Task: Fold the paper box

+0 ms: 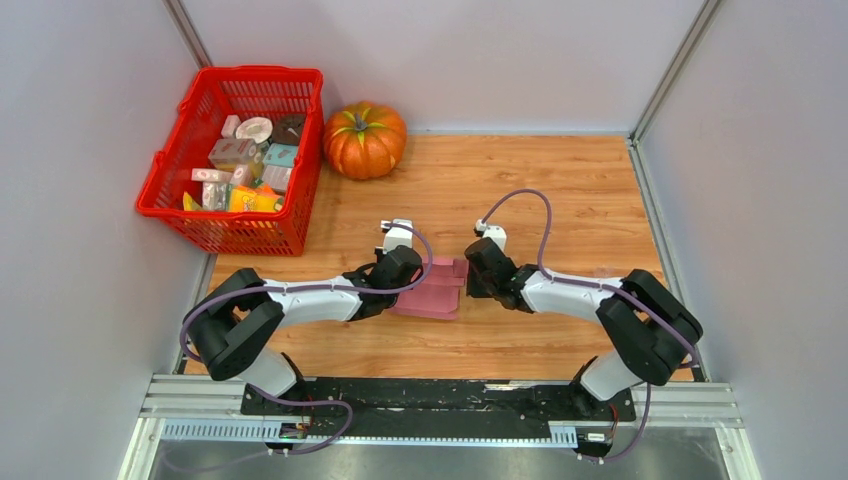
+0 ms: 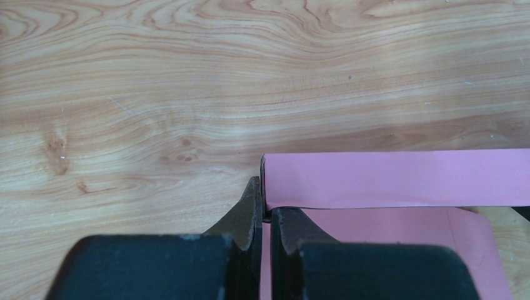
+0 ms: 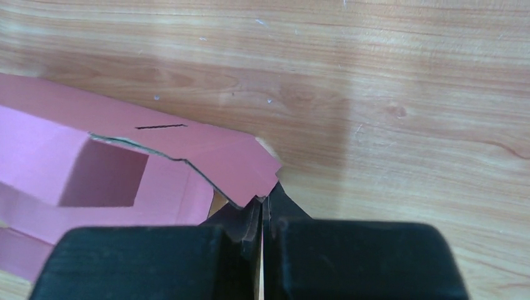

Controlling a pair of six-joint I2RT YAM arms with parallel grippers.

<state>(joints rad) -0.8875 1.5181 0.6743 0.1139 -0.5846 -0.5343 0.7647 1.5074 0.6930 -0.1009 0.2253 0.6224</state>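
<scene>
Where your two arms converge over the middle of the bench (image 1: 560,180), the work is located. The red basket (image 1: 255,72) of goods stands at the far left, with the pumpkin (image 1: 364,140) just beside it. The paper box (image 1: 436,290), pink and partly folded, lies on the bench between the arms, gripped by both. Your left gripper (image 2: 264,206) has its jaws pinched on the box's left edge. Your right gripper (image 3: 262,203) has its jaws pinched on a flap corner at the opposite side.
</scene>
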